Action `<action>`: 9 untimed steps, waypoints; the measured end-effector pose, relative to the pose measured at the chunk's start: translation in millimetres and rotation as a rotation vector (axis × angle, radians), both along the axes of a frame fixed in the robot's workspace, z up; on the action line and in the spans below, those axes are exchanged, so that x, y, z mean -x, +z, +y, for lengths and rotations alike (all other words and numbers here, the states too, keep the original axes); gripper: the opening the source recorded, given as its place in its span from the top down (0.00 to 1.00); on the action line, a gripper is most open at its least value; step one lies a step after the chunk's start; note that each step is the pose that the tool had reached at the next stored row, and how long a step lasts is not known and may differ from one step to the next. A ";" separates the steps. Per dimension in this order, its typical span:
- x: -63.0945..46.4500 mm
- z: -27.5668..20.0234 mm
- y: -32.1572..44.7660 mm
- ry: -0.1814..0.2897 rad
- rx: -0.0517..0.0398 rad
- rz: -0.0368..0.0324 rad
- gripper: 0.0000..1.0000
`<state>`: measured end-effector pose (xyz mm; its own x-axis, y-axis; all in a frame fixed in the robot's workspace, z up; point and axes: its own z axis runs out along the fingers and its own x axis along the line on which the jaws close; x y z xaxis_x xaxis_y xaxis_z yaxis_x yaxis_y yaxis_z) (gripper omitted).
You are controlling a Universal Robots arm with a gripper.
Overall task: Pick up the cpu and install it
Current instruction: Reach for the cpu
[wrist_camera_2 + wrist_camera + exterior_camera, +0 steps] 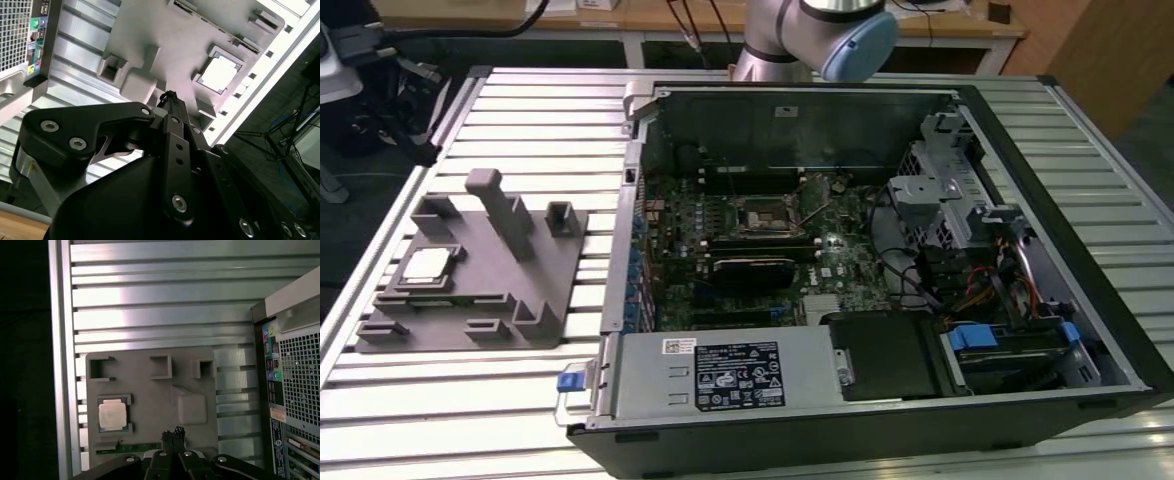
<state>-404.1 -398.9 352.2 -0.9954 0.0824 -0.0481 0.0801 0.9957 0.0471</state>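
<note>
The tool hides part of the block holding the cpu.

- The arm is cut off by the exterior view's top edge.
- In the first wrist view the end effector hides one edge of the grey block.
- The computer case runs off that picture's edge.
- In the second wrist view glare washes out the cpu; its markings cannot be told.
</note>
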 end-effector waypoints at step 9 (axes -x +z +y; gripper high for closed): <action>14.1 0.0 -16.4 0.000 0.0000 0.0000 0.89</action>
<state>-418.2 -399.0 335.8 -0.9954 0.0823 -0.0482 0.0800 0.9957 0.0472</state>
